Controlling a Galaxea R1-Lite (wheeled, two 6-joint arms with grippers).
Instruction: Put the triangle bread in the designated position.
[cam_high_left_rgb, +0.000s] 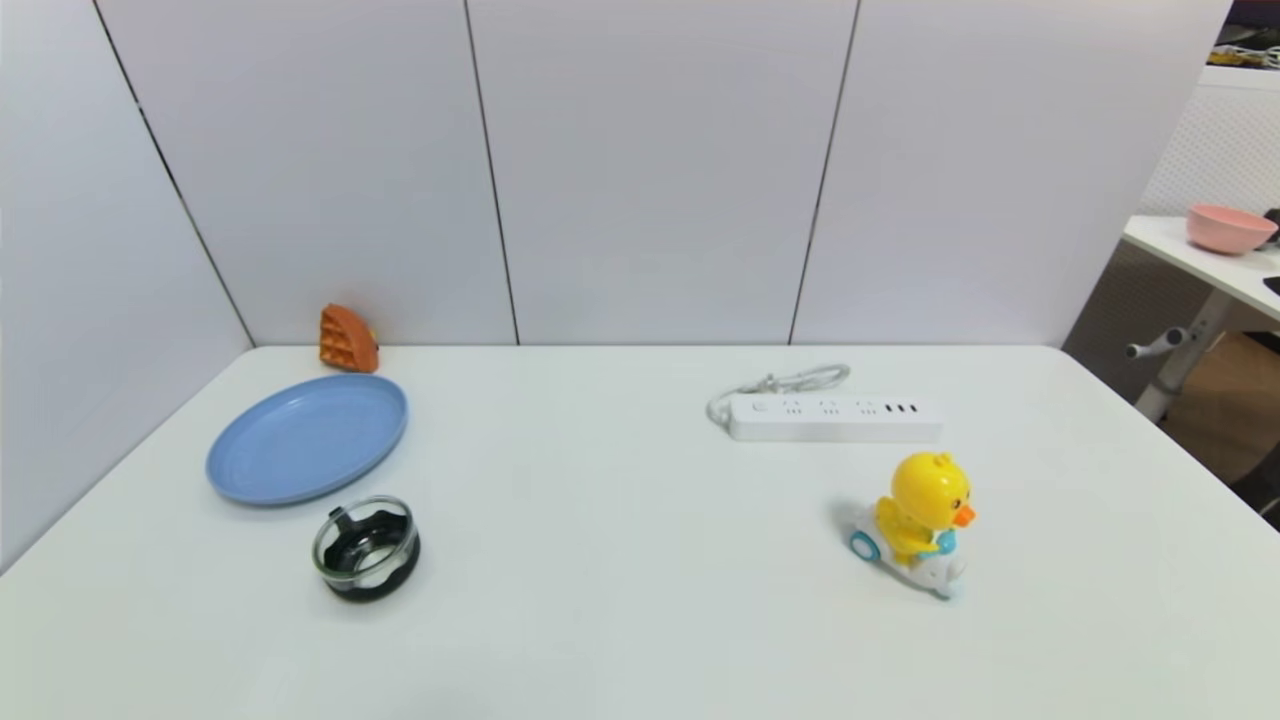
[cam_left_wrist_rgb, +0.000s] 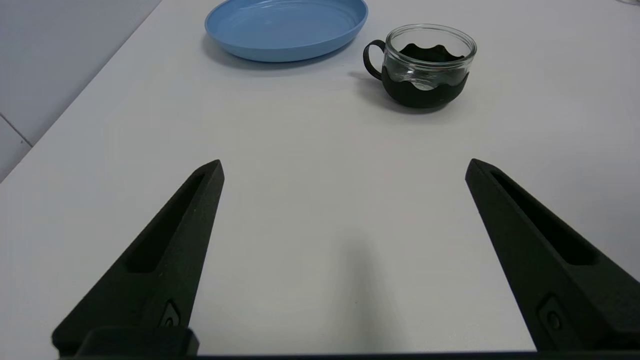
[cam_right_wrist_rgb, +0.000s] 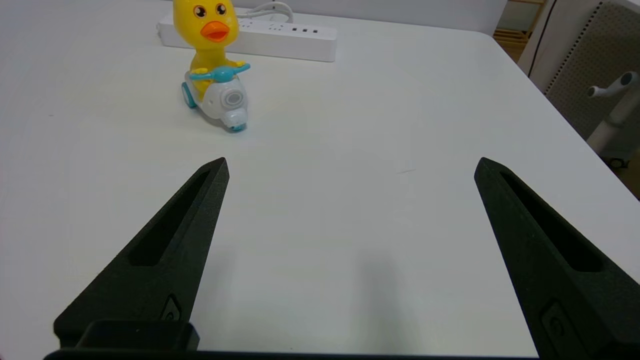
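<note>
Head view shows the white worktop (cam_high_left_rgb: 620, 520) with neither arm in sight over it. Largest of the things on it is the blue plate (cam_high_left_rgb: 306, 437), lying ahead of the left fingers (cam_left_wrist_rgb: 170, 250) and a little to their left side, bare on top. The white power strip (cam_high_left_rgb: 835, 417) lies ahead of the right fingers (cam_right_wrist_rgb: 175, 240), at the far side of the worktop, with its cord coiled at one end. The yellow duck toy (cam_high_left_rgb: 918, 520) on its white scooter stands between that strip and the right fingers, nearer the strip. The glass cup (cam_high_left_rgb: 366, 548) with a black base and handle stands upright just beside the near rim of the plate, ahead of the left fingers toward their right side. The triangle bread (cam_high_left_rgb: 347, 340) sits beyond the plate's far rim, against the back wall, its waffle-grid face showing, well apart from both pairs of fingers. The left gripper (cam_left_wrist_rgb: 345, 167) and the right gripper (cam_right_wrist_rgb: 352, 165) each hover low over bare worktop, fingers spread wide and holding nothing.
</note>
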